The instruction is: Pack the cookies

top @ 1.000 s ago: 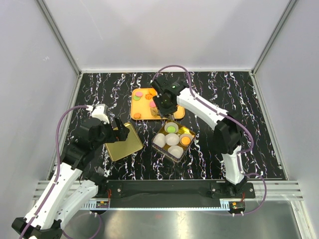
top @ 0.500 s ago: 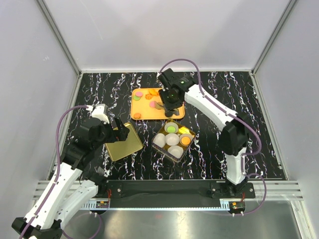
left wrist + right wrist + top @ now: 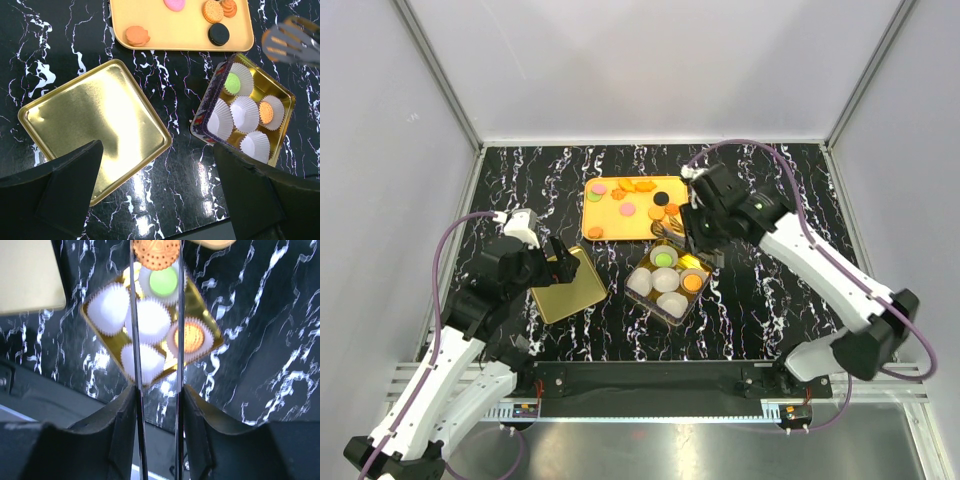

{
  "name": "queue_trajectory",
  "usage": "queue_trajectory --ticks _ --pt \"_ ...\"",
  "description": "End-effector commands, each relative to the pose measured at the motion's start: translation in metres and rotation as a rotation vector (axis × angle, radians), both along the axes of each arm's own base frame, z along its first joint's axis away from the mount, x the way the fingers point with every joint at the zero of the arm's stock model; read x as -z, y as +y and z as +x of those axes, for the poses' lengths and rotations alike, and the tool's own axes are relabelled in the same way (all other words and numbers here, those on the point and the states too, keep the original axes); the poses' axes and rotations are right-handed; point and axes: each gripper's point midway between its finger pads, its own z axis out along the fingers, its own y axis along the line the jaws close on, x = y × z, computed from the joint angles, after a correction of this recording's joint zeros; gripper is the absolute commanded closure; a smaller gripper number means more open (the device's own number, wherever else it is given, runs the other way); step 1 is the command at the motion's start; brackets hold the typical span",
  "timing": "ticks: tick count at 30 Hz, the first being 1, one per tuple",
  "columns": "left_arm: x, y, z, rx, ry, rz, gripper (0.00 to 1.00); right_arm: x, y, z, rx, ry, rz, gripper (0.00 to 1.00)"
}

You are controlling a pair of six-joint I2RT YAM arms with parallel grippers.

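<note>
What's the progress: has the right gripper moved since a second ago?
Yes: right gripper, holding a cookie, went rightward across the orange tray toward the tin.

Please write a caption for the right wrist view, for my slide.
Right end effector squeezes tongs holding an orange cookie near a gold box of paper cups.

I am looking into a robotics lab test cell. Plain white panel walls [image 3: 650, 70] set in aluminium frame bars [image 3: 438, 72] box in a black marbled worktop [image 3: 790, 180]. The left arm [image 3: 440, 375] and right arm [image 3: 820, 263] are bolted to a black base plate [image 3: 660, 384], with cables trailing.
</note>
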Motion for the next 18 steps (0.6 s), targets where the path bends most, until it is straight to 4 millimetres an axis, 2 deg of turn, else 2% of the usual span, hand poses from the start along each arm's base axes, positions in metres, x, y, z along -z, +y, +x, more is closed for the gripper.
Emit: queue_trajectory --ticks 1,2,3,5,6,14,18 --pt "0.001 0.001 0.003 -0.014 -0.004 0.011 0.01 -0.003 0.001 -0.027 -0.014 0.020 0.069 0.56" --pt "0.001 0.001 0.003 -0.013 -0.002 0.011 0.01 -0.008 0.005 -0.038 -0.030 0.026 0.104 0.56" --pt "0.002 0.001 0.004 -0.013 0.001 0.012 0.01 0.000 0.004 -0.045 -0.031 0.046 0.098 0.56" --pt "0.002 0.001 0.004 -0.013 0.002 0.013 0.01 0.003 0.005 -0.056 -0.034 0.052 0.113 0.56" --pt "0.003 0.001 0.004 -0.014 0.004 0.014 0.01 0.012 0.003 -0.061 -0.032 0.069 0.099 0.56" --pt "0.002 0.002 0.004 -0.015 0.002 0.014 0.01 0.037 0.008 -0.073 -0.039 0.112 0.072 0.56" --pt "0.002 0.001 0.004 -0.016 0.002 0.013 0.01 0.041 0.009 -0.074 -0.037 0.115 0.066 0.56"
